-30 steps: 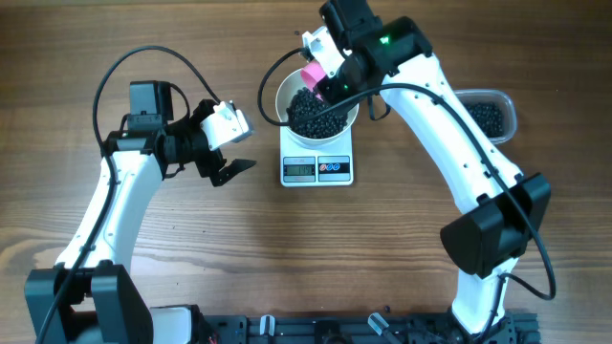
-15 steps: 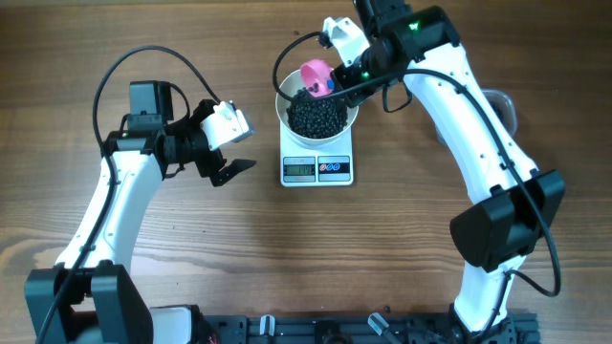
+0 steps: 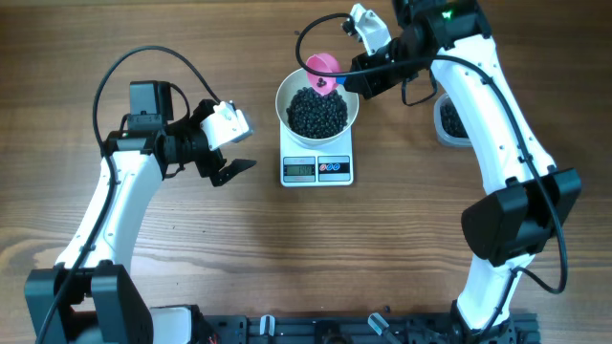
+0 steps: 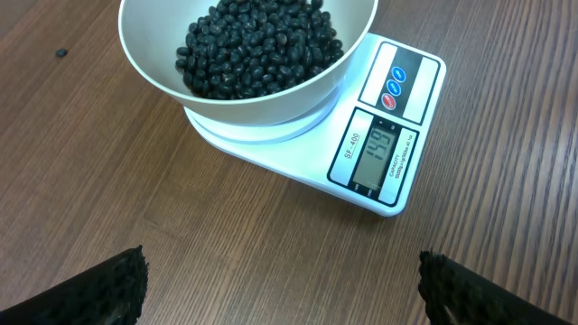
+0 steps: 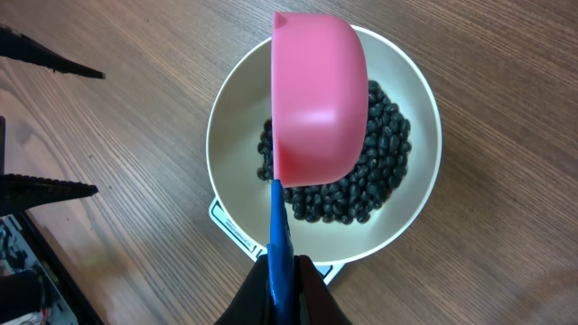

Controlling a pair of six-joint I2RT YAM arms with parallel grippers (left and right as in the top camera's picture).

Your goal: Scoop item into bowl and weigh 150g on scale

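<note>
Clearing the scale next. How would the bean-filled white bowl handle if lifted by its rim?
Probably heavy for its size: the bowl holds a heap of beans. Its glossy wall looks slippery. Tilted, loose beans would likely spill.

Brown wood-grain table (image 3: 316,248) fills view; grain runs left-right. Soft even light, faint shadows. Black rail (image 3: 335,330) along near edge.

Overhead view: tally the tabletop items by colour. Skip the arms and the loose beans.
White: 2 (bowl, scale)
Pink: 1 (scoop, over the bowl's far rim)
Clear: 1 (tub, partly hidden)
Total: 4
</note>
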